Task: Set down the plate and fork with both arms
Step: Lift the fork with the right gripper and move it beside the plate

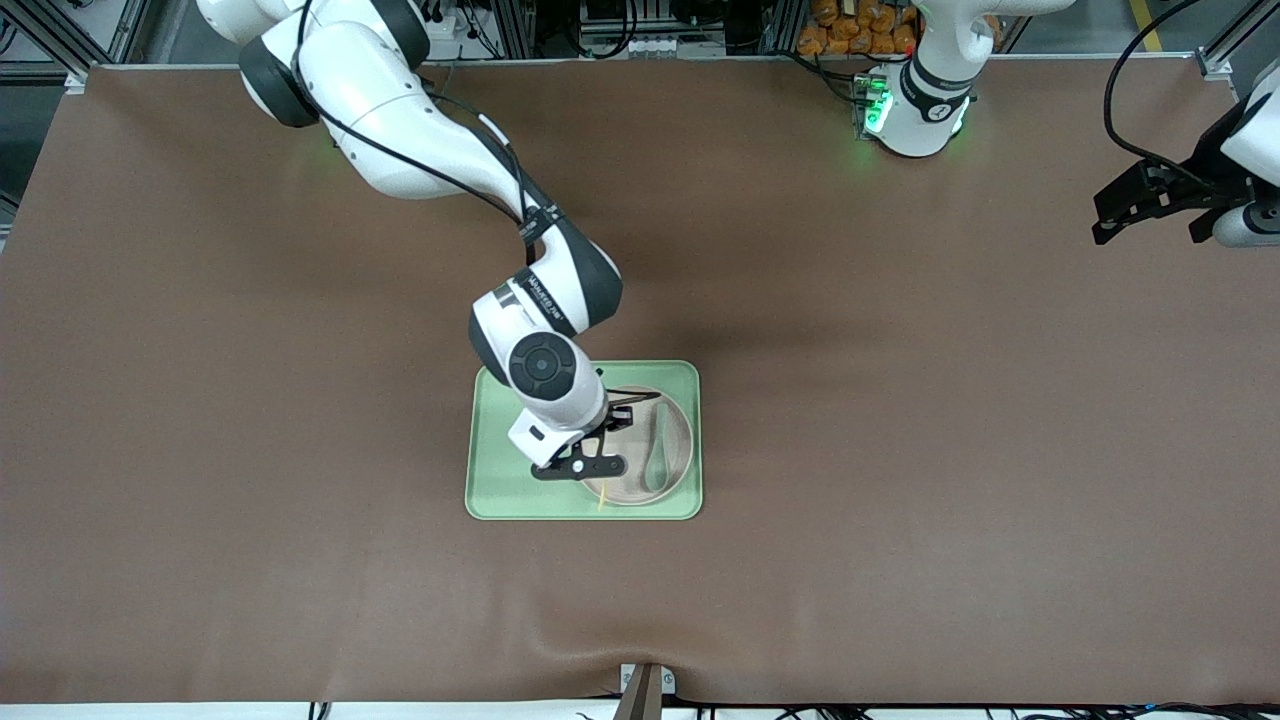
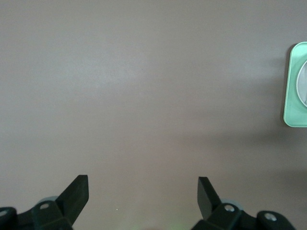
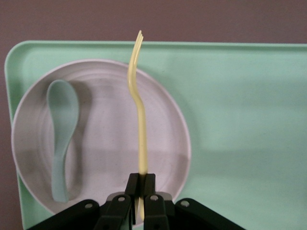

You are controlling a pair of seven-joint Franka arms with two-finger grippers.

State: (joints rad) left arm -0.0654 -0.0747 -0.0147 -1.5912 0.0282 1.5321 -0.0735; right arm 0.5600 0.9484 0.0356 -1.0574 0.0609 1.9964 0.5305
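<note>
the right gripper (image 3: 141, 184) was clamped tight on the handle end of the fork (image 3: 139, 110). its two black fingers (image 3: 133, 184) were pressed together with only the thin yellow handle between them. in the front view this gripper (image 1: 590, 462) hung over the plate (image 1: 672, 440), and only a small yellow bit of the fork (image 1: 601, 500) showed below it, near the plate's rim closest to the camera.

the fork was long and thin. it stuck straight out from the fingers, and its tines pointed away from the gripper. the tines reached past the plate's rim and over the tray (image 3: 240, 120). the handle had a small bend in the middle. whether the fork touched the plate could not be told.

the plate (image 3: 103, 143) lay in the tray (image 1: 490, 490), at the end toward the left arm. a grey-green spoon (image 3: 62, 139) lay in the plate, beside the fork and apart from it. in the front view the spoon (image 1: 659, 450) lay along the plate's side toward the left arm. the right arm's wrist covered part of the plate and part of the tray.

the left gripper (image 2: 143, 191) waited with its fingers (image 2: 76, 191) spread wide and nothing between them. it hung over the bare brown table (image 2: 144, 96) at the left arm's end, well apart from the tray (image 2: 295, 91). in the front view it (image 1: 1150, 205) showed at the edge of the table (image 1: 900, 400).
</note>
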